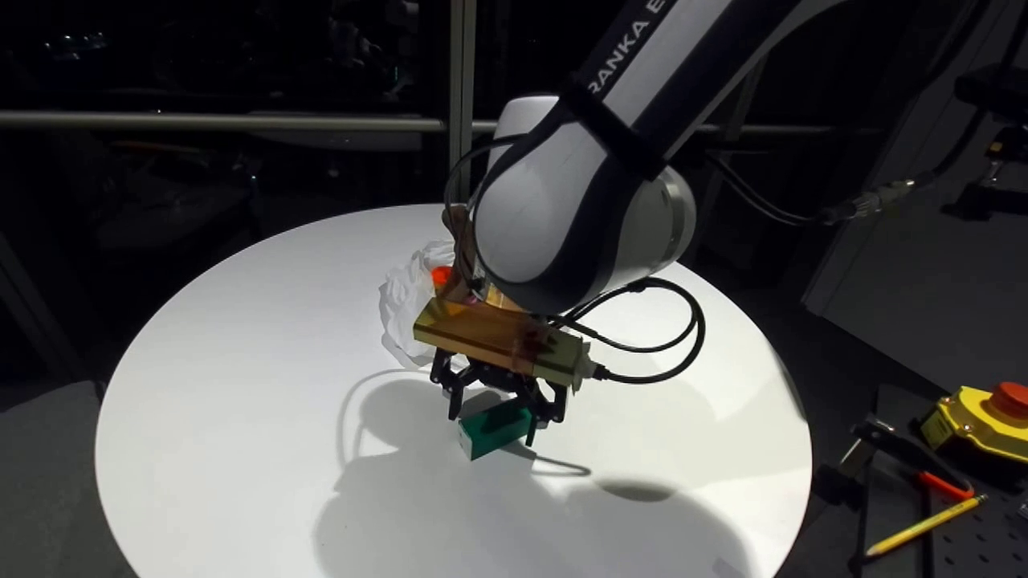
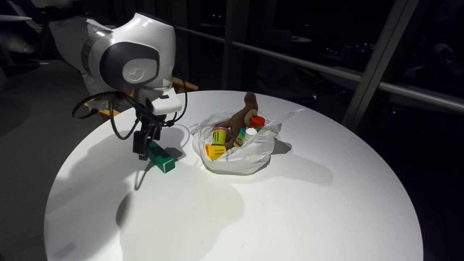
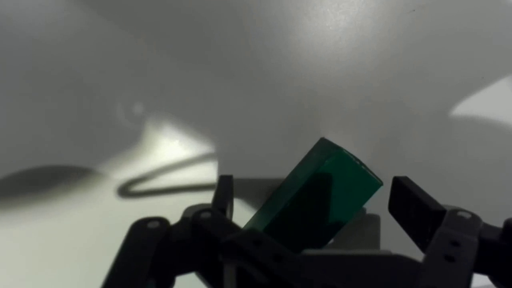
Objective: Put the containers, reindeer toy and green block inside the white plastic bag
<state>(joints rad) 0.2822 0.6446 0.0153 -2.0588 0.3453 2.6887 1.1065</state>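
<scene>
Straddling one green block (image 3: 344, 180) on the table (image 2: 308, 217), your gripper (image 3: 312, 190) is holding its two fingers (image 3: 414, 208) apart, gaps showing in the wrist view. Only the exterior views are showing you one white plastic bag (image 2: 243, 165); in an exterior view, you are counting one reindeer toy (image 2: 237, 122) and five containers (image 2: 219, 137) inside. An exterior view is adding one pencil (image 1: 923, 527). You are reading "RANKA E" on the arm (image 1: 530, 209); container lettering is appearing too small.

In an exterior view, the green block (image 2: 160, 156) lies toward the left edge of the tabletop (image 2: 319, 217). Toward the far edge, the open, crumpled white bag (image 2: 250, 159) holds the brown toy (image 2: 237, 122), slanted, and small tubs (image 2: 219, 136), the orange-yellow tub (image 2: 215, 152) seemingly on its side.
</scene>
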